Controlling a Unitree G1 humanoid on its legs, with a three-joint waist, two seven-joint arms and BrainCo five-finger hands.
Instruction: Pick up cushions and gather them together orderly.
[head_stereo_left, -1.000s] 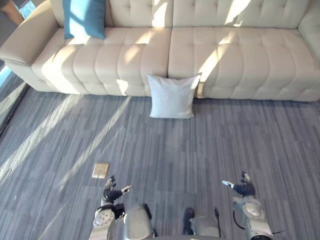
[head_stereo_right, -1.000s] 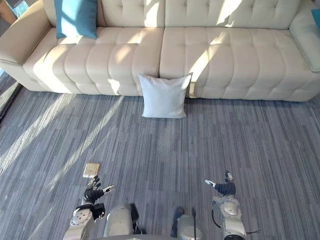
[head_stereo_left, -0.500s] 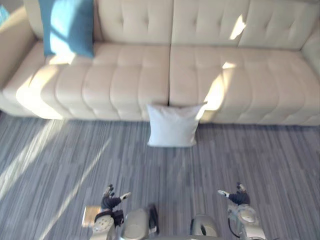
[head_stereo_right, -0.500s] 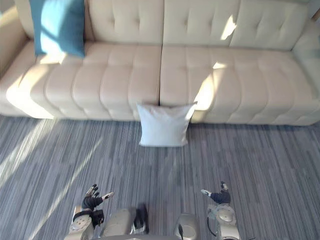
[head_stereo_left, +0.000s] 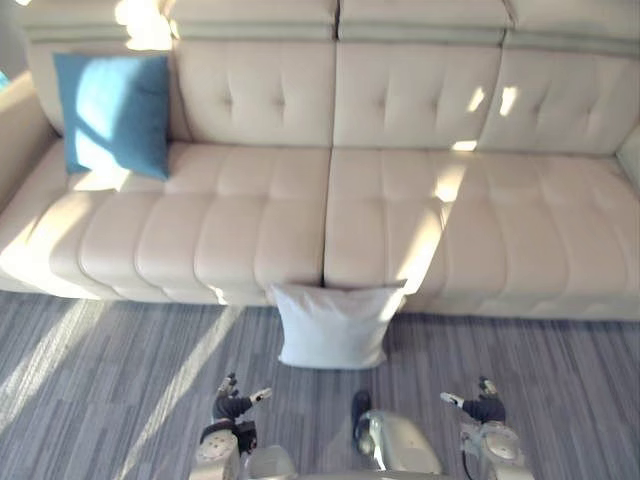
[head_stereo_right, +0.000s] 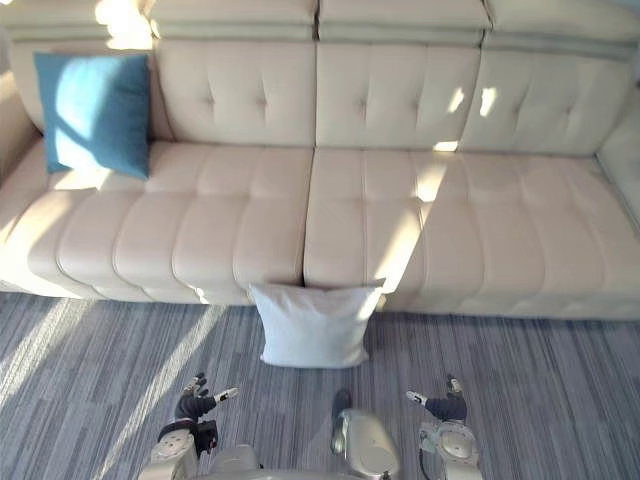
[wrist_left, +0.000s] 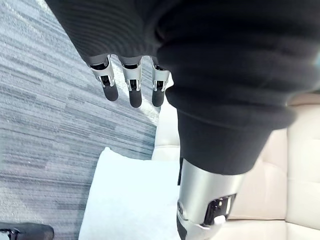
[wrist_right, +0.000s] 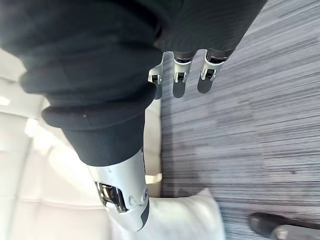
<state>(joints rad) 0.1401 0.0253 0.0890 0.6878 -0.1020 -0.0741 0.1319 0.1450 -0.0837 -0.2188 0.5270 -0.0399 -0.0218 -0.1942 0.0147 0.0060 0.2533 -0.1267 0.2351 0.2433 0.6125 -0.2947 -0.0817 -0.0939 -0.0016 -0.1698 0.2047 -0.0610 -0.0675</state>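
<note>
Left eye view is showing the white cushion (head_stereo_left: 332, 326) on the floor against the sofa (head_stereo_left: 480, 210), the blue cushion (head_stereo_left: 112, 113) on its seat. Our left hand (head_stereo_left: 235, 405) and right hand (head_stereo_left: 482, 407) are hanging empty, fingers apart. Grabbing one-sided, we are risking toppling the white one.

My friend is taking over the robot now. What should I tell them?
Left robot hand: open, empty, low over the floor.
Right robot hand: open, empty.
White cushion: on the floor, leaning against the sofa front.
Blue cushion: on the sofa's left end, against the backrest.
Done: nothing gathered yet.
Left: probably lift the white cushion and set it beside the blue one.
</note>
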